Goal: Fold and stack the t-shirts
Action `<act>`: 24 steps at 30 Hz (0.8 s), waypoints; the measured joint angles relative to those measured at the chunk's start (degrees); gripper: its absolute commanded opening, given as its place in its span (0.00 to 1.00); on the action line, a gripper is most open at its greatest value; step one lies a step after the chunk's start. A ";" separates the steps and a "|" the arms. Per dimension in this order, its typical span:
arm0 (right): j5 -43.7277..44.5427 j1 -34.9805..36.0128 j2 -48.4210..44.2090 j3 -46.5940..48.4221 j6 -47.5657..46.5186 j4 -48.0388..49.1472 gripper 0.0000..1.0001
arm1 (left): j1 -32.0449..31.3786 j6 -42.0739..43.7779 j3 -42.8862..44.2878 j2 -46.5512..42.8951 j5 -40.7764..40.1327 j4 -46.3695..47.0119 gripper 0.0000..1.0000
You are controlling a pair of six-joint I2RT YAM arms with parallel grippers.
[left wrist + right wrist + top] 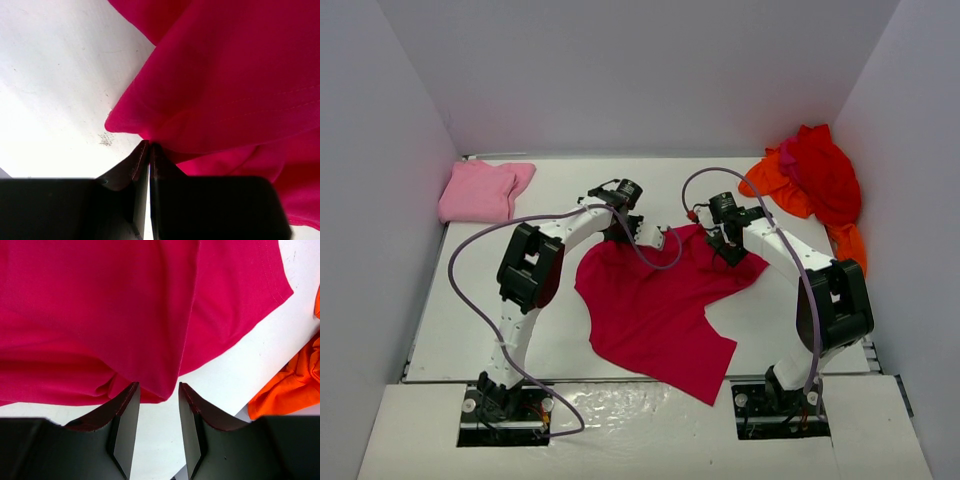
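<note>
Bright, even overhead light; soft shadows; wrist close-ups slightly blurred.

Crimson-magenta t-shirt (660, 305) lies spread across the middle of the white table (450, 320), left gripper (623, 228) and right gripper (727, 243) both down at its far edge, pink shirt (482, 190) folded far-left, red shirt (823, 172) heaped on orange shirt (775, 182) far-right.

Bare table (570, 185) lies open between the pink shirt (480, 192) and the red-orange heap (815, 180).
</note>
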 measured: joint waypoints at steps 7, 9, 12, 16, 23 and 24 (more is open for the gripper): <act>0.00 -0.01 0.00 0.00 0.02 0.06 0.34 | 0.07 -1.38 0.65 0.00 -0.06 0.15 0.00; -0.01 -0.02 -0.01 0.00 0.02 0.10 0.35 | 0.25 -2.66 1.84 0.00 0.04 -0.04 0.00; -0.33 -0.03 -0.22 0.00 0.00 0.13 0.37 | 1.06 -5.81 6.62 -0.18 0.75 -1.97 0.00; -0.89 -0.03 -1.26 0.02 -0.05 0.15 0.40 | 3.05 -9.52 12.21 -3.62 1.44 -3.50 0.00; -1.18 -0.03 -3.02 0.90 -1.04 -0.01 0.58 | 5.46 -13.36 18.05 -14.59 0.86 -8.45 0.00; -1.29 -0.03 -3.31 1.38 -1.52 -0.15 0.58 | 5.55 -13.64 18.52 -16.25 0.58 -9.14 0.00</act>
